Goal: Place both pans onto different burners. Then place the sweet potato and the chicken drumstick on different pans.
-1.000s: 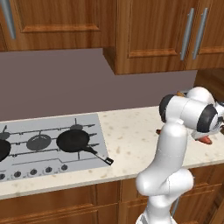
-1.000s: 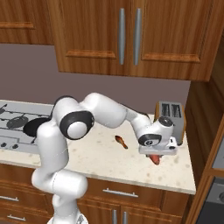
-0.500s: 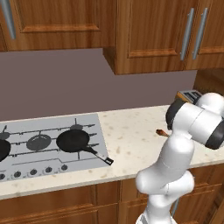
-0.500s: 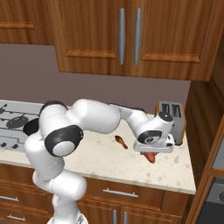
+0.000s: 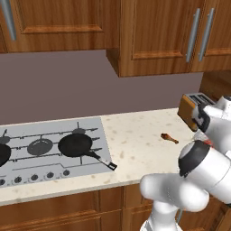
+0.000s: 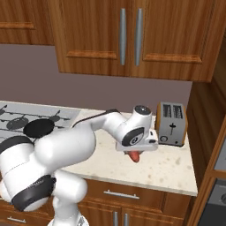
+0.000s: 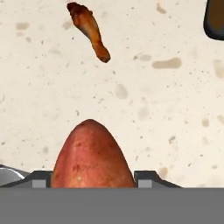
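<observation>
My gripper (image 6: pixel 135 149) is shut on the sweet potato (image 6: pixel 134 156), an orange-red oblong that hangs a little above the counter in front of the toaster. In the hand view the sweet potato (image 7: pixel 92 155) sits between the two fingertips (image 7: pixel 40 179), with the chicken drumstick (image 7: pixel 89 30) lying on the counter beyond it. The drumstick (image 5: pixel 169 138) lies right of the cooktop. One black pan (image 5: pixel 76 145) rests on the cooktop's right front burner, its handle pointing to the counter. A second pan (image 5: pixel 2 155) shows at the left edge. A bare burner (image 5: pixel 39 146) lies between them.
A brown and steel toaster (image 6: pixel 171 123) stands at the counter's right end against the wooden side panel. The grey cooktop (image 5: pixel 90 128) has knobs along its front. Wall cabinets (image 6: pixel 128 39) hang above. Speckled counter (image 5: pixel 135 149) lies between cooktop and drumstick.
The arm has swung, carrying the gripper and the sweet potato leftward along the counter, away from the toaster's front. The pans and the drumstick have not moved.
</observation>
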Tool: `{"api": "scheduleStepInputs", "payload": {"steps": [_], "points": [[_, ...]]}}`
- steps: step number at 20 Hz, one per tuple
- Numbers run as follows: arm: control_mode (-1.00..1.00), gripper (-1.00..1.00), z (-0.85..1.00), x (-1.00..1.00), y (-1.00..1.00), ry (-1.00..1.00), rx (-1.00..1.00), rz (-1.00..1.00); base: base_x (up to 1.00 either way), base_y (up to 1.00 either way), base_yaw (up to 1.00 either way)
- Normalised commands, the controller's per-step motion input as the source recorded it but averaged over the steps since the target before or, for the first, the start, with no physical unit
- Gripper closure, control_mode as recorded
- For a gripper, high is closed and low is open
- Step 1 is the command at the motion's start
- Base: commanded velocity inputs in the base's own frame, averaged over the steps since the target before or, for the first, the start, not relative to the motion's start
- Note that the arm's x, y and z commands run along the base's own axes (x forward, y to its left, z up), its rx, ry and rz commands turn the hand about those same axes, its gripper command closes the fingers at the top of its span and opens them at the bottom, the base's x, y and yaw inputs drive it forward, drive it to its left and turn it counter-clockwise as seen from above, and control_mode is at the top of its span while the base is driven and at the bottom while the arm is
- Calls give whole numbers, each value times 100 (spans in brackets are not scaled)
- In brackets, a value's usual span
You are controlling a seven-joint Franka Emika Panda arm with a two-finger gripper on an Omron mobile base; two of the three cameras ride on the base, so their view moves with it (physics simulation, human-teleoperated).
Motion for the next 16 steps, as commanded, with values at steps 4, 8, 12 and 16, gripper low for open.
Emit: {"api": "scheduleStepInputs", "payload": {"steps": [4,8,12,16], "points": [[-100,100,55,-48,65,-1,-6,0,0,0,0],[-100,100,50,-51,61,-4,-1,0,0,0,0],[-100,100,50,-35,65,-1,0,0,0,0,0],[-100,100,45,-29,77,-6,0,-1,0,0,0]]}}
